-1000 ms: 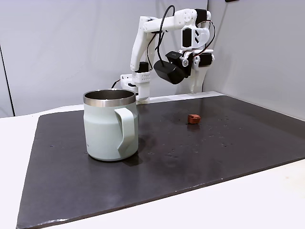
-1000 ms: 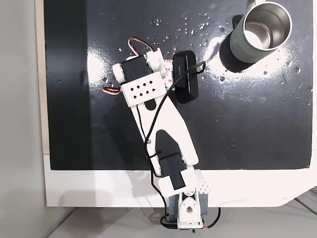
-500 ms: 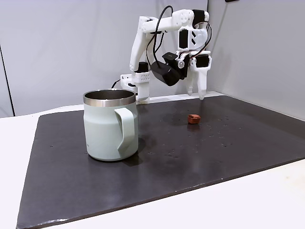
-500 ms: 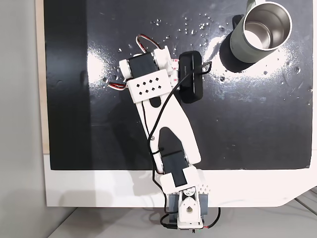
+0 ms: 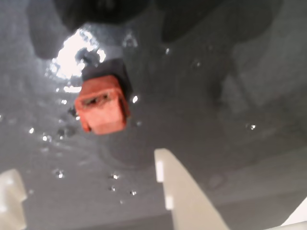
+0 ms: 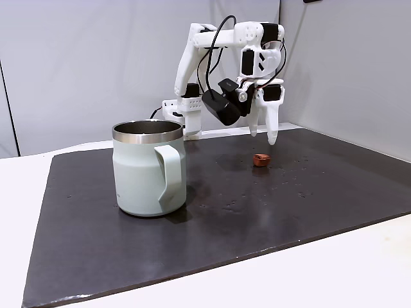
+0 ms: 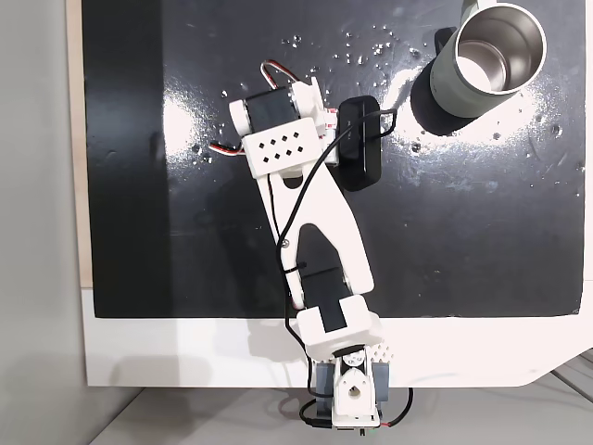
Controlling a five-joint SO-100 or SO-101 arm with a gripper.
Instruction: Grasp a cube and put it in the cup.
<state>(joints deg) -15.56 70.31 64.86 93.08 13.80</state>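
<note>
One small reddish-brown cube [image 5: 101, 104] with a dented top face, pincer [image 5: 88, 184] spread apart above it

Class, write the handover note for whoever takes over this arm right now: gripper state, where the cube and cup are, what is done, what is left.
Gripper: open, empty, fingers pointing down, hanging above the mat just behind the cube in a fixed view.
Cube: lying on the mat, untouched; in the wrist view it sits ahead of the fingertips, not between them.
Cup: upright on the mat, apart from the cube, nothing seen inside from above.
Done: approach only.
Left: lower over the cube, close, lift, carry to the cup, release.
</note>
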